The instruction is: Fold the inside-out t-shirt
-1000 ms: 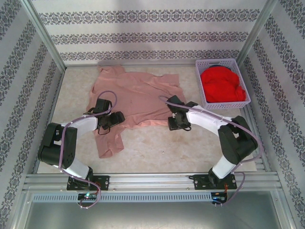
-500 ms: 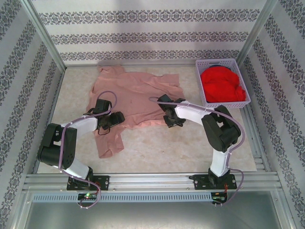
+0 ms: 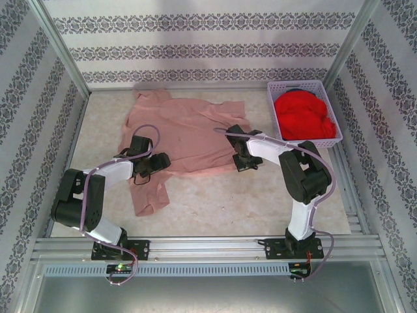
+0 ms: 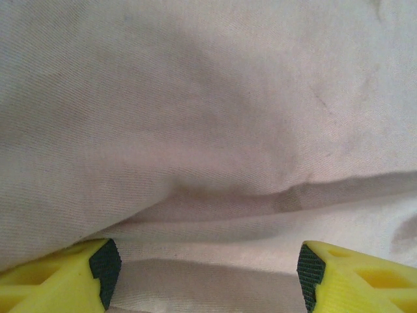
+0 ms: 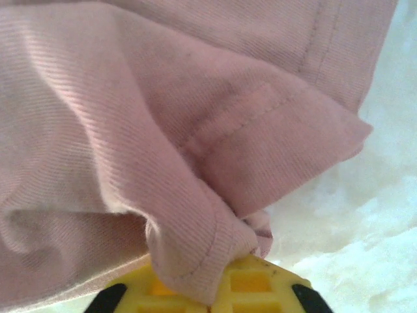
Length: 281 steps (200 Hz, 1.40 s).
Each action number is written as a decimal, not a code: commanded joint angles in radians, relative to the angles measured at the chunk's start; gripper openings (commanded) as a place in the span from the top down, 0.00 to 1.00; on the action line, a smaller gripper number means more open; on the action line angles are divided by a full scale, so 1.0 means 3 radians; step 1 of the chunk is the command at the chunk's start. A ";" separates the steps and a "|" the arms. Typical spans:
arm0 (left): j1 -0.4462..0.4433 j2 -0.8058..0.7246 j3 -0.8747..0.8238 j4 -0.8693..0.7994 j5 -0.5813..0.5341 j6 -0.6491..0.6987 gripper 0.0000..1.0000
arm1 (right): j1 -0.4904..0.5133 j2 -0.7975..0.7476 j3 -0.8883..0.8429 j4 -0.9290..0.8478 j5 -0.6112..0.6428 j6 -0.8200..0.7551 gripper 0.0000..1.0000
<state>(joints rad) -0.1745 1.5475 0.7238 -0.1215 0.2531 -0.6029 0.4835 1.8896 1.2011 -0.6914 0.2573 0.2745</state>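
Though partly beneath t-shirt (image 3: 189,130), beige tabletop (image 3: 215,195), patterned walls (image 3: 195,39).

Top view: left gripper (image 3: 148,168) sat on the t-shirt (image 3: 186,134) at its lower-left edge. Cloth beneath was hidden, jaws too small to judge. Right gripper (image 3: 244,160) at the t-shirt's right hem, tips masked by its own wrist. Mark mid t-shirt too small to read. Basket (image 3: 273,111) right of the t-shirt: red garment (image 3: 303,117) covered the floor, dark item (image 3: 294,90) behind it mostly hidden. Left wrist: t-shirt ran off every edge, left fingers (image 4: 65,277) cropped at bottom. Right wrist: hem draped over right fingers (image 5: 254,287), pinch line hidden.
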 commanded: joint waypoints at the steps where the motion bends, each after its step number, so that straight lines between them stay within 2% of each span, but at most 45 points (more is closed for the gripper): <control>1: 0.0057 0.0042 -0.0118 -0.0199 -0.0102 0.0072 0.25 | -0.0074 -0.0192 -0.0077 0.0017 -0.0152 -0.0035 0.98; 25: 0.0058 0.0026 -0.0103 -0.0226 -0.0097 0.0083 0.25 | -0.0214 -0.0433 -0.0176 0.0094 -0.0425 -0.0059 1.00; 57: 0.0056 0.0011 -0.0097 -0.0235 -0.0086 0.0088 0.25 | -0.0605 -0.0786 -0.0419 0.0300 -0.1352 0.0012 1.00; 80: 0.0053 0.0031 -0.0092 -0.0229 -0.0072 0.0087 0.25 | -0.0894 -0.0776 -0.0465 0.0400 -0.1972 0.0069 1.00; 104: 0.0055 0.0032 -0.0081 -0.0234 -0.0044 0.0083 0.25 | -0.1123 -0.0666 -0.0461 0.0469 -0.2279 0.0143 1.00; 114: 0.0057 0.0029 -0.0077 -0.0234 -0.0045 0.0080 0.25 | -0.1131 -0.0644 -0.0456 0.0455 -0.2171 0.0152 1.00; 128: 0.0056 0.0027 -0.0078 -0.0239 -0.0033 0.0077 0.25 | -0.1081 -0.0606 -0.0416 0.0348 -0.1799 0.0130 1.00; 140: 0.0055 0.0039 -0.0072 -0.0242 -0.0021 0.0082 0.25 | -0.0964 -0.0588 -0.0380 0.0289 -0.1534 0.0075 0.95; 184: 0.0051 0.0062 -0.0059 -0.0241 0.0019 0.0082 0.25 | -0.0459 -0.0541 -0.0329 0.0347 -0.1006 -0.0067 0.80; 223: 0.0058 0.0052 -0.0056 -0.0246 0.0036 0.0090 0.25 | -0.0235 -0.0352 -0.0110 0.0177 -0.0475 -0.0240 0.68; 247: 0.0052 0.0042 -0.0061 -0.0240 0.0031 0.0092 0.25 | -0.0108 -0.0284 -0.0005 0.0021 -0.0080 -0.0371 0.63; 262: 0.0055 0.0050 -0.0061 -0.0234 0.0040 0.0090 0.25 | -0.0063 -0.0242 0.0025 -0.0035 0.0064 -0.0467 0.61; 281: 0.0054 0.0050 -0.0061 -0.0234 0.0036 0.0097 0.25 | -0.0048 -0.0195 0.0026 -0.0044 0.0019 -0.0596 0.58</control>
<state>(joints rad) -0.1741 1.5455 0.7238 -0.1223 0.2584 -0.5907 0.4564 1.8050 1.1881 -0.6510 0.1814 0.1688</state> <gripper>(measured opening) 0.753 0.406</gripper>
